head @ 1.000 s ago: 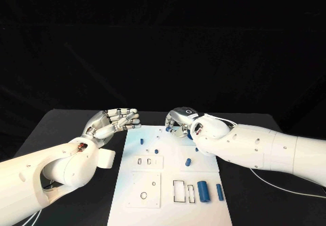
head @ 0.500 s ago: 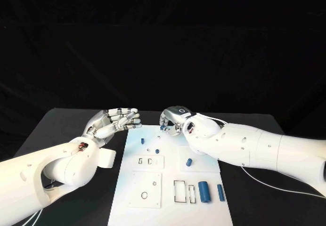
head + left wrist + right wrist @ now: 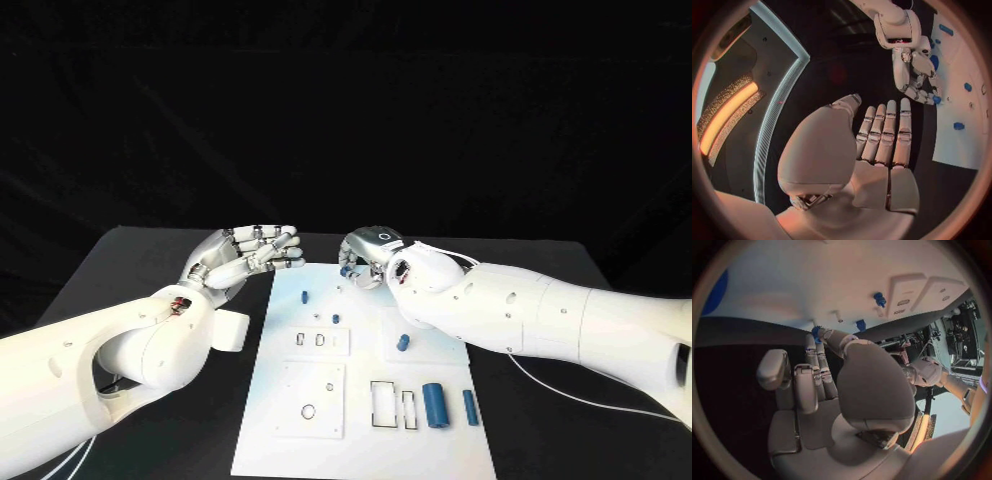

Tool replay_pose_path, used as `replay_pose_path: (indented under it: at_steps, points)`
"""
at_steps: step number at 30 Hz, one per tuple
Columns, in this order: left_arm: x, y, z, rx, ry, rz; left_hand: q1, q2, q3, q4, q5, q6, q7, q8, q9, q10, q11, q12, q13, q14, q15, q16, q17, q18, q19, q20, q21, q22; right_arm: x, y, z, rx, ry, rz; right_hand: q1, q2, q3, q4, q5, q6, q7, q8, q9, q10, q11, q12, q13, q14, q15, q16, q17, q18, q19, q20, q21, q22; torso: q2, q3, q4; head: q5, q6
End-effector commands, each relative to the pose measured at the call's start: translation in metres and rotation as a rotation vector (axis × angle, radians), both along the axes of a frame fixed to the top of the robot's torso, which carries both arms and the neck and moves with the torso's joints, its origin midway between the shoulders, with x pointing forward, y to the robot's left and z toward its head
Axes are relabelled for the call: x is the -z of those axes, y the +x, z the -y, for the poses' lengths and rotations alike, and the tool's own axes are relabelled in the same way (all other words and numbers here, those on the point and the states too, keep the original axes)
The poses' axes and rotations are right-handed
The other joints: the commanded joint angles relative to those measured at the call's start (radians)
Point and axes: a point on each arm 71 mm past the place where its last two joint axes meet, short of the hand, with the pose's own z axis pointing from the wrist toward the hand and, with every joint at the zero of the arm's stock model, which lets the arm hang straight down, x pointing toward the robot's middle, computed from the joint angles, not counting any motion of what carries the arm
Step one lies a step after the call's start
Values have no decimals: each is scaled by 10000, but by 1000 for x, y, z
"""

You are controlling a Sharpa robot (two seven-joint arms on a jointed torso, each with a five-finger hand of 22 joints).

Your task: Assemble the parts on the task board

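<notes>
1. The task board (image 3: 361,400) occupies the lower centre of the head view, running from the frame's middle to its bottom edge.
2. The right hand (image 3: 369,260), just right of centre at the board's upper end, pinches a small blue part (image 3: 348,270) between its fingertips; the remaining fingers are curled in. The left wrist view shows the same blue piece at those fingertips.
3. The left hand (image 3: 248,256), left of centre beside the board's upper left corner, holds nothing; its fingers lie straight and close together.
4. In the upper half of the board: one peg (image 3: 304,296), a second peg (image 3: 335,318) and a third peg (image 3: 402,343).
5. Lying loose at lower right: a large cylinder (image 3: 434,402) and a slim cylinder (image 3: 469,407), beside empty rectangular slots (image 3: 389,404).
6. Judgement: assembly is partly done; the held part and both cylinders await seating.
</notes>
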Motion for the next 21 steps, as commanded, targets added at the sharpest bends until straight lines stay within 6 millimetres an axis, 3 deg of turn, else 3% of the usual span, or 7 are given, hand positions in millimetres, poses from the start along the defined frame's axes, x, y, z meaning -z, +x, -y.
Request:
replay_pose_path:
  at_steps: [1,21]
  points:
    - [-2,0,3,206,-127,56,53,-84,61,-6,-54,-55,149,-24,16,3,48,-36,-14,-61,-11,-53,9,133,31,16,-14,-15,1,0,-2,-79,-145,4,-138,21,85,-2,27,18,-8,30,20,40,29,-9,2,586,-19,62,64,-109,-34,-30,45,2,1,4,-3,1,-5]
    - [-4,1,3,249,-139,88,65,-91,83,-21,-56,-61,149,-26,20,6,50,-54,-14,-65,-9,-63,25,132,27,18,-19,-21,9,3,-6,4,-450,-311,-217,-31,113,-10,25,-107,24,15,68,-33,65,-74,-17,588,9,88,88,-101,-73,-6,30,-11,11,6,-12,14,-53]
